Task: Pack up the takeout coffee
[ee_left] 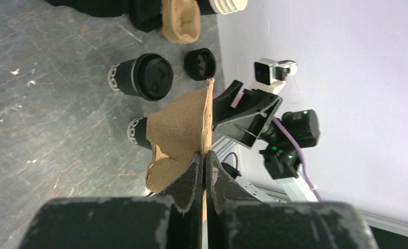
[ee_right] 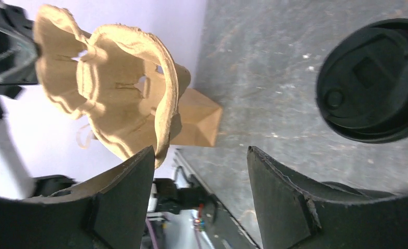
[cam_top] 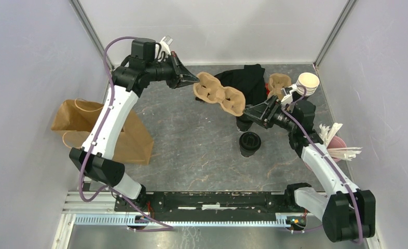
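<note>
On the left of the bench (cam_top: 191, 155) a brown paper bag (cam_top: 106, 129) is lying on its side; the top view is showing most of it, the right wrist view only one corner. The left claw (cam_top: 194, 82) is holding a cardboard cup tray (cam_top: 220, 94) up in the air. Its wrist view is making this clear: the two fingers (ee_left: 191, 174) are pressing together on the thin edge of the tray, with no gap.

The near coffee cup (cam_top: 249, 143) is standing on the bench below the tray's right end. The far coffee cup (cam_top: 242, 124) is just behind it, partly hidden under the right claw (cam_top: 248, 110). Only the left wrist view is showing a loose black lid (ee_left: 200, 64) on the bench.

The right claw is standing wide open and gripping nothing. In its wrist view the tray's edge is hanging just at the tip of one finger (ee_right: 134, 181); I cannot tell if they are touching.

At the far right, a second tray (cam_top: 279, 84) and a stack of cups without lids (cam_top: 308, 83) are resting.
</note>
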